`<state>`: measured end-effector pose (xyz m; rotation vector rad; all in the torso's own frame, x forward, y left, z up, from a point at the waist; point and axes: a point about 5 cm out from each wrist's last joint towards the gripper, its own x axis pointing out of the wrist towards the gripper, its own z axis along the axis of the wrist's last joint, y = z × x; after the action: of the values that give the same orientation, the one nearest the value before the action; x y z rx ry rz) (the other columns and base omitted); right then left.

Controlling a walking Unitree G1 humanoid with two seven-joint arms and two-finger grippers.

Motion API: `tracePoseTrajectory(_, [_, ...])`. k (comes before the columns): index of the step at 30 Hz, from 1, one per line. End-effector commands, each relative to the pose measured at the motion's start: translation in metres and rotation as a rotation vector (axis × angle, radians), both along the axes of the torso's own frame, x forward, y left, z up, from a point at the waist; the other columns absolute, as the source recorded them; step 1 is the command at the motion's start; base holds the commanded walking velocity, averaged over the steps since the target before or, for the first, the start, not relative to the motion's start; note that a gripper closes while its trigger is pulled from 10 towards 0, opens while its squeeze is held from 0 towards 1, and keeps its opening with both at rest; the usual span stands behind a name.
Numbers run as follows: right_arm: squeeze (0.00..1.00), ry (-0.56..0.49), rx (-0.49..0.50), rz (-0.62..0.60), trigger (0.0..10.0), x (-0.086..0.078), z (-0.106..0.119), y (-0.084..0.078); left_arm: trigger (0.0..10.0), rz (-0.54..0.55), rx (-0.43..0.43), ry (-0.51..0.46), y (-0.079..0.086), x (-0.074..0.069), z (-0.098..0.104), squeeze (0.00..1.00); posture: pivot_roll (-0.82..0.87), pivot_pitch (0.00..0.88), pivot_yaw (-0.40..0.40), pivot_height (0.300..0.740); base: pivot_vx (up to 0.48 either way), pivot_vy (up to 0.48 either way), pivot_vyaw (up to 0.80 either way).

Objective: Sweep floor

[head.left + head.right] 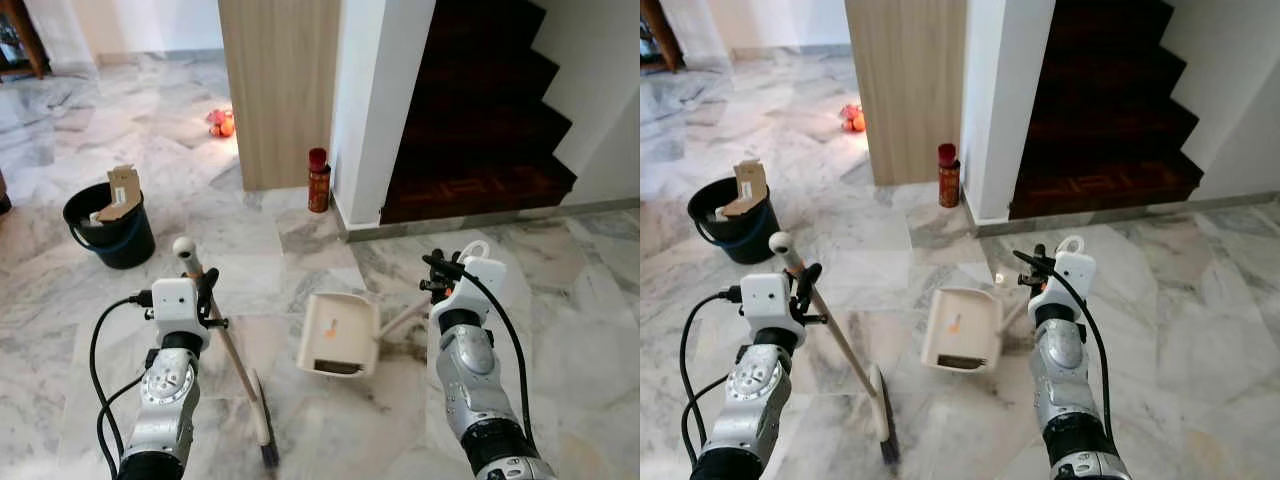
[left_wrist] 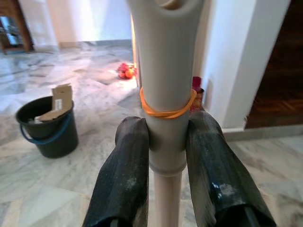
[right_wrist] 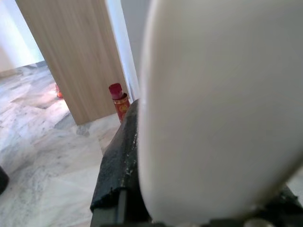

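A cream broom (image 1: 232, 360) slants down to its dark bristles (image 1: 268, 452) on the marble floor. My left gripper (image 1: 205, 288) is shut on the broom's handle just under its knob; in the left wrist view the two black fingers (image 2: 124, 175) clamp the handle (image 2: 164, 94) below an orange rubber band. A cream dustpan (image 1: 339, 333) sits tilted on the floor in the middle, its mouth toward me with dark dirt at the lip. My right gripper (image 1: 440, 268) is shut on the dustpan handle (image 3: 213, 109), which hides most of the right wrist view.
A black bucket (image 1: 110, 225) with cardboard stands at the left. A red spray can (image 1: 318, 180) stands by the wooden panel (image 1: 280, 90) and white pillar (image 1: 375, 110). Dark stairs (image 1: 480, 120) rise at the right. Orange-red objects (image 1: 220, 123) lie farther back.
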<state>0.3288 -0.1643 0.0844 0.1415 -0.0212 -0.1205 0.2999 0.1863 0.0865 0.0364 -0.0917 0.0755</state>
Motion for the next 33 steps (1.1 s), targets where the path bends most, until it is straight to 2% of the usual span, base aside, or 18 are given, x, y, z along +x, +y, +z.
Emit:
tracePoseTrajectory(1, [0.0,-0.046,0.0,-0.011,10.0,0.0027,0.0096,-0.0039,10.0,-0.016,0.0,-0.043,-0.0046,0.0036,0.0105,0.0,-0.01,0.039,0.015,0.74,0.0,0.0,0.0])
tracePoseTrajectory(33, [0.0,-0.033,0.001,-0.001,10.0,0.0021,0.0079,-0.002,10.0,-0.007,-0.003,-0.043,-0.0043,0.0035,0.0107,0.0,-0.01,0.057,0.011,0.74,0.0,0.321,0.0])
